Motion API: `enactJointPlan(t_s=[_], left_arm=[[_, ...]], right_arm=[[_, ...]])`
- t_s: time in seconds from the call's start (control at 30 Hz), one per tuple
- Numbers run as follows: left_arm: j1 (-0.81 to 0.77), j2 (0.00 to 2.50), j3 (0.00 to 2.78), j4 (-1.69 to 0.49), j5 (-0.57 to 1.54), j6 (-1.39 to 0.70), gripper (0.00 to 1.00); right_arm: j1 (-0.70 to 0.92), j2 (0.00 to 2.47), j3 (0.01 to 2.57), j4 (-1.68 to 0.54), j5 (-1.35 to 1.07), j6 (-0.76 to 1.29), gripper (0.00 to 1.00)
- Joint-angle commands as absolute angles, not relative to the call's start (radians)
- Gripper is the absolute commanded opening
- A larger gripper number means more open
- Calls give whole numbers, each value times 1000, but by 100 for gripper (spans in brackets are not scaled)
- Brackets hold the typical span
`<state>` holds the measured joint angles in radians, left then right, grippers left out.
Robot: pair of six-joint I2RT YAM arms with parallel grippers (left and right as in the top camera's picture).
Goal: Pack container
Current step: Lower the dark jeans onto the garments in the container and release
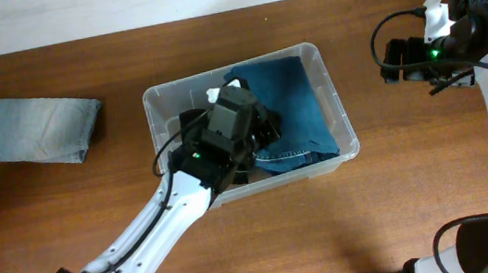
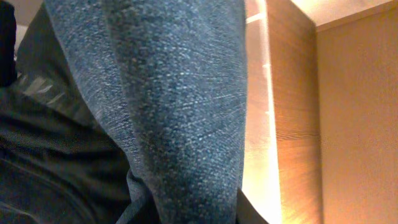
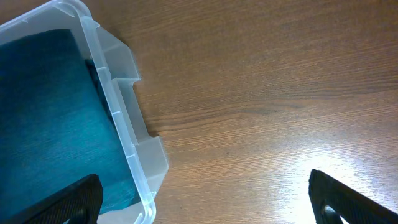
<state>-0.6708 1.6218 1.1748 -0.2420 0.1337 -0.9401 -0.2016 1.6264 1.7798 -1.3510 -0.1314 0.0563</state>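
Note:
The clear plastic container (image 1: 342, 117) stands mid-table and holds dark blue jeans (image 1: 294, 102) over a darker garment (image 1: 194, 124). My left gripper (image 1: 262, 134) is above the container, holding the blue jeans. In the left wrist view the blue denim (image 2: 174, 93) fills the middle of the frame and runs down between the jaws (image 2: 199, 214); only one dark fingertip shows. My right gripper (image 1: 394, 49) hovers open and empty at the far right. In its wrist view the open jaws (image 3: 205, 199) are above bare wood, beside the container's corner (image 3: 127, 118) and the jeans (image 3: 50, 118).
A folded pair of light blue jeans (image 1: 41, 130) lies on the table at the far left. A white wall edge runs along the back of the wooden table (image 1: 417, 180).

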Motion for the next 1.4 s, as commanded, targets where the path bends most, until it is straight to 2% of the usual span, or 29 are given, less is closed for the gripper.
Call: enactJointPlan(t_s=[0.0,0.07,0.2,0.3,0.33,0.37,0.43,0.5,0.53,0.57,0.6,0.63,0.67,0.7,0.8,1.0,1.37], left_arm=[[-683,1656,1216,-232,152,-964,2],[-674,1662,1216,-247,152,-948,19],[-626,1652,1216,-319,105,-842,68],[-577,1639,1216,-397,30,-816,85],[-556,1634,1216,-403,27,-790,87],[-541,1629,1216,-403,30,-766,95],[-517,1617,1217,-400,29,-741,96],[-498,1599,1218,-377,29,-707,91],[-493,1589,1220,-355,29,-678,81],[-492,1571,1222,-316,30,-643,66],[-493,1559,1225,-286,36,-610,38],[-497,1551,1227,-251,43,-571,16],[-503,1542,1228,-213,58,-523,4],[-508,1539,1228,-167,72,-480,0],[-524,1543,1229,-80,98,-419,0],[-562,1629,1229,-70,117,-299,1],[-591,2015,1229,-83,306,-279,1]], right_arm=[[-204,1610,1773,-1351,-126,65,98],[-204,1610,1773,-1351,-126,65,99],[-204,1610,1773,-1351,-126,65,98],[-204,1610,1773,-1351,-126,65,98],[-204,1610,1773,-1351,-126,65,98],[-204,1610,1773,-1350,-126,65,99],[-204,1610,1773,-1351,-126,64,98],[-204,1610,1773,-1351,-126,64,98],[-204,1610,1773,-1351,-126,65,99],[-204,1610,1773,-1350,-126,65,98],[-204,1610,1773,-1350,-126,65,98],[-204,1610,1773,-1350,-126,65,99],[-204,1610,1773,-1350,-126,65,98],[-204,1610,1773,-1350,-126,65,99],[-204,1610,1773,-1350,-126,65,99],[-204,1610,1773,-1350,-126,65,99],[-204,1610,1773,-1351,-126,64,99]])
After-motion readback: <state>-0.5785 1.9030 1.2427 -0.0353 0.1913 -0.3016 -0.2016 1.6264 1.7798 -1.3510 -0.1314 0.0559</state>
